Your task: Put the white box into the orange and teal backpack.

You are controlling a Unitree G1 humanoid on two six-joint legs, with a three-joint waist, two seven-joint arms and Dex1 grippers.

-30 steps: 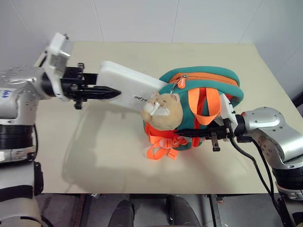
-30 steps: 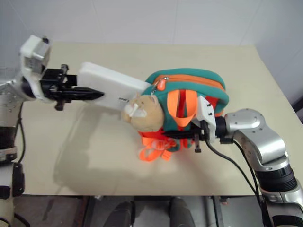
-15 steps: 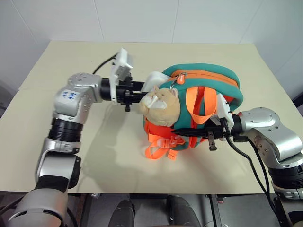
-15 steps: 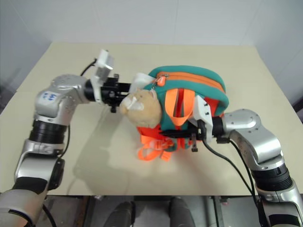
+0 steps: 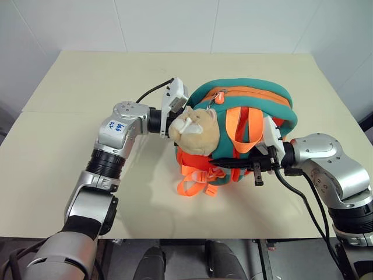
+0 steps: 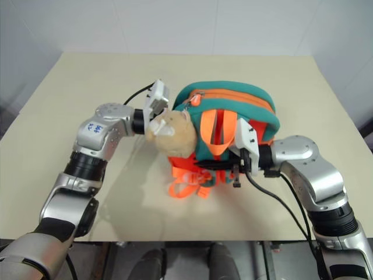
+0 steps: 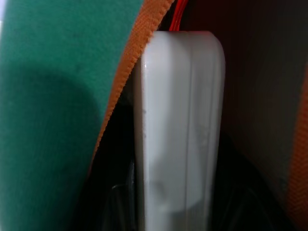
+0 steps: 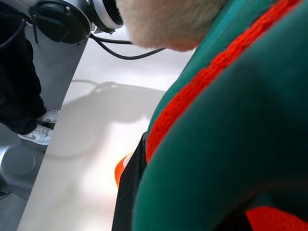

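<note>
White box (image 7: 180, 130), smooth and thin with a rounded corner, sits between my left fingers, its far end past the orange-edged opening of the orange and teal backpack (image 5: 256, 102). That backpack stands upright on the beige table (image 5: 87, 81), a tan plush cat (image 5: 195, 129) at its left side. My right gripper (image 5: 242, 164) is pinched on its near orange webbing.

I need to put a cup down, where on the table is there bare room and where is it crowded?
Bare table lies behind the left arm, along the far edge behind the orange and teal backpack, and at the near edge in front of the straps. It is crowded mid-table, where both arms meet the backpack and its plush toy.
</note>
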